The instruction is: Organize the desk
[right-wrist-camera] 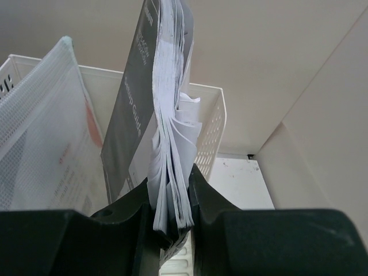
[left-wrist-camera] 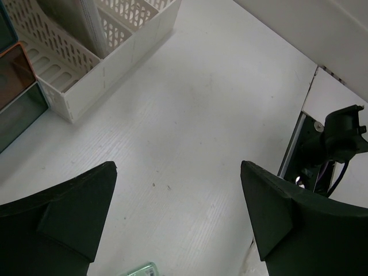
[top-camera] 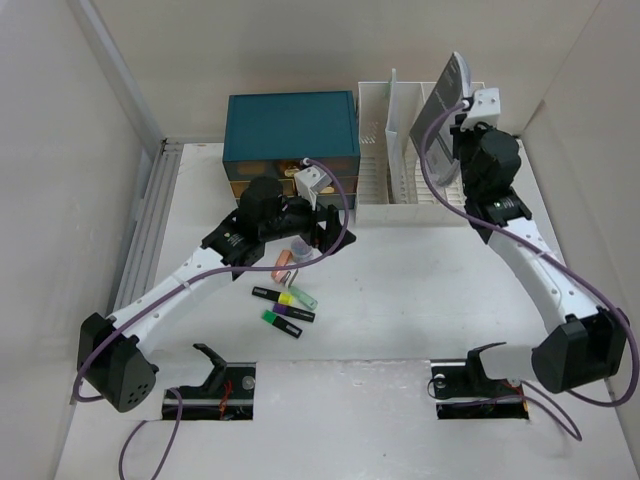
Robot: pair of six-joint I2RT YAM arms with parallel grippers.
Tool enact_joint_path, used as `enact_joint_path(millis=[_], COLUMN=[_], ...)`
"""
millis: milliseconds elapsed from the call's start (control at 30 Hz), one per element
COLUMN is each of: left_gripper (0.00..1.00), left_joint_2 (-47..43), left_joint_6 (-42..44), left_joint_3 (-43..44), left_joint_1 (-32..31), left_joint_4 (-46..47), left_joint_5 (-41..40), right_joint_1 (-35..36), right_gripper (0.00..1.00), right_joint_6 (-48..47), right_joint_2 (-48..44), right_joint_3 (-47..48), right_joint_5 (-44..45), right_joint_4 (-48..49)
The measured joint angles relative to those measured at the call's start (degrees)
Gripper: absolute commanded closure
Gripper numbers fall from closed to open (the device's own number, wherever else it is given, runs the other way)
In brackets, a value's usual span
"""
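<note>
Right fingers (right-wrist-camera: 215, 201) clench a booklet (right-wrist-camera: 167, 103), seemingly over the rack (right-wrist-camera: 210, 126); left fingers (left-wrist-camera: 63, 213) gape above the desk (left-wrist-camera: 190, 115).

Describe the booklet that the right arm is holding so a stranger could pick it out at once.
Go to the white slotted file rack at the back of the desk, right of the teal drawer box. Over its right end the right end effector clamps a tilted booklet. It alone has a grey cover with white lettering and thick white pages; the folder beside it is translucent.
</note>
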Motion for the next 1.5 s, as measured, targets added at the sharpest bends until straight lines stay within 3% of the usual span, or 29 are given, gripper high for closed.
enact_joint_path(millis=[467,1200,1500], left_gripper=[0.13,0.13,0.13], left_joint_2=[0.0,0.0,0.0], left_joint_6=[0.22,0.48,0.81], left_joint_3=[0.0,0.0,0.0], left_joint_1=[0.0,0.0,0.0], left_joint_4=[-0.28,-0.33,-0.44], left_joint_5=[-0.66,-0.9,-1.31], right_joint_1=[0.0,-0.33,-1.05], right_gripper=[1.0,1.0,1.0], right_joint_6=[-4.17,-4.35,-1.55], right_joint_2=[-12.46,8.04,9.38], right_joint_3=[-5.33,-4.2,-3.39], right_joint_5=[1.51,2.16,-0.81], right_joint_4=[1.31,5.99,7.34])
